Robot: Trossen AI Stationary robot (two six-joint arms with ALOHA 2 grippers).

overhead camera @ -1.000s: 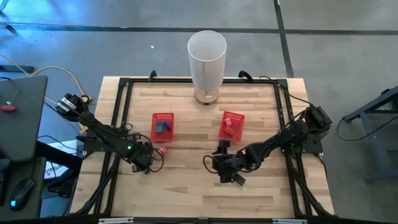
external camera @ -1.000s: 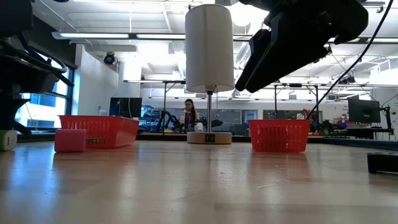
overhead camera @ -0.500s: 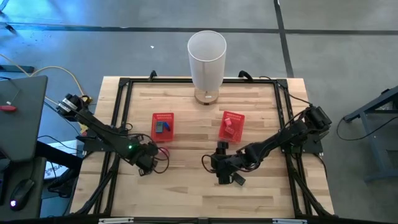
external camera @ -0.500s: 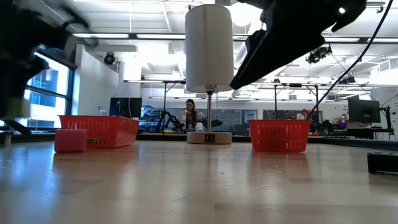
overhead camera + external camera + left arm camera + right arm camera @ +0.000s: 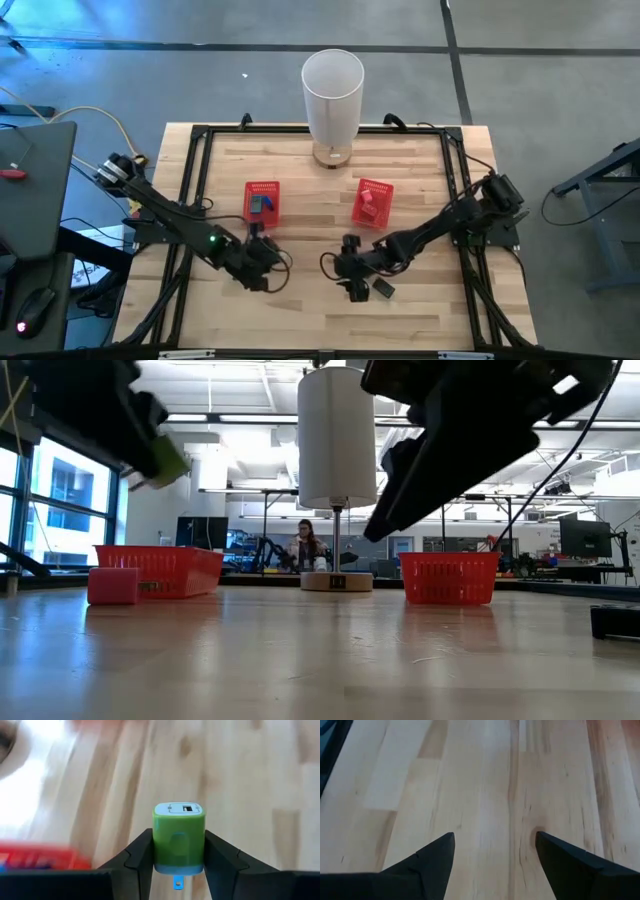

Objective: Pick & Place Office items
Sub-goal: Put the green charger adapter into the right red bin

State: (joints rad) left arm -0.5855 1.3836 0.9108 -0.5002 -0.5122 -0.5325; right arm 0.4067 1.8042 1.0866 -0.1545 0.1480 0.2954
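From table height I see my left gripper (image 5: pixel 150 445) raised at the upper left, carrying what looks like a green block (image 5: pixel 170 460), though it is blurred. A pink block (image 5: pixel 113 585) sits on the table (image 5: pixel 320 660) just in front of the left red basket (image 5: pixel 160 570). My right arm (image 5: pixel 470 430) looms dark overhead, above the right red basket (image 5: pixel 449 578). The tall white cylinder (image 5: pixel 336 435) stands between the baskets.

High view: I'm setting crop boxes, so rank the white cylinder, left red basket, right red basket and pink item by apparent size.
1. white cylinder
2. left red basket and right red basket, which look alike
3. pink item, lying in the right basket
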